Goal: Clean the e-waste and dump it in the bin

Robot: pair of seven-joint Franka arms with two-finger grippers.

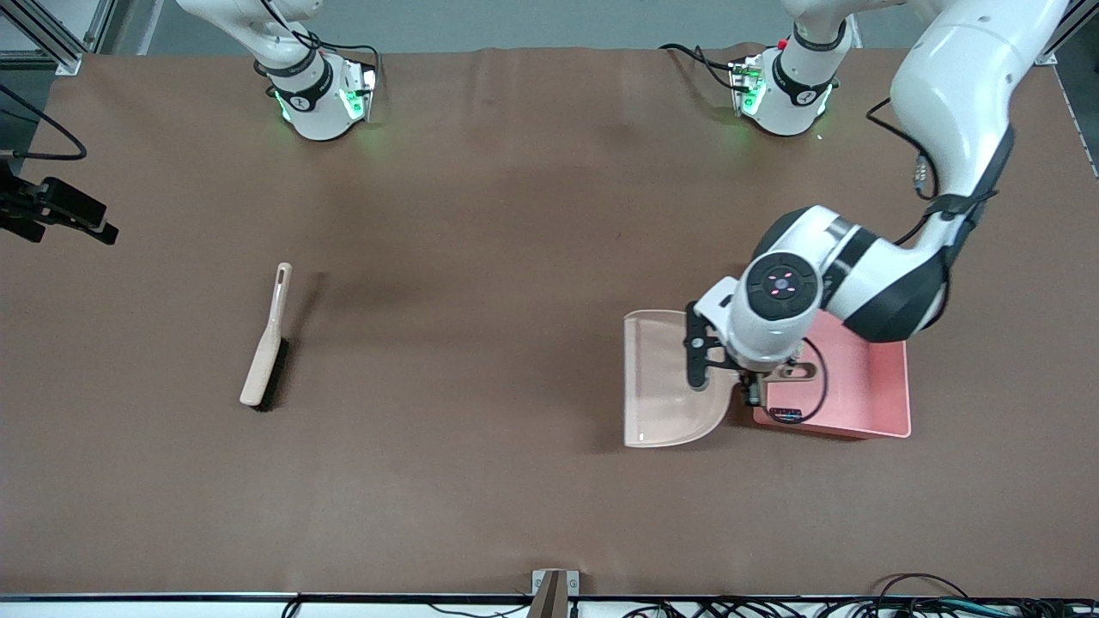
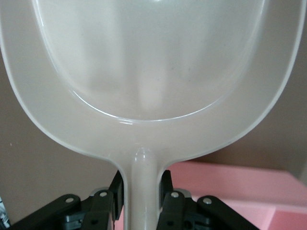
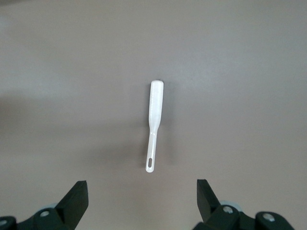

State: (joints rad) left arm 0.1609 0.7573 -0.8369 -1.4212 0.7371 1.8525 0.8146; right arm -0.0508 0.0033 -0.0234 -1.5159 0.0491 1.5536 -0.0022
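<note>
L gripper (image 2: 140, 201) clamped dustpan (image 1: 665, 382) handle beside the bin (image 1: 876, 386). R gripper (image 3: 142, 201) hung jaws wide over brush (image 3: 154, 120).

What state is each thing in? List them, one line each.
dustpan: held by its handle, pan looks empty, beside the bin.
bin: flat on the table, partly under the left arm.
brush: lying on the table, untouched, toward the right arm's end.
left gripper: shut on the dustpan handle.
right gripper: open, over the brush, waiting.
</note>
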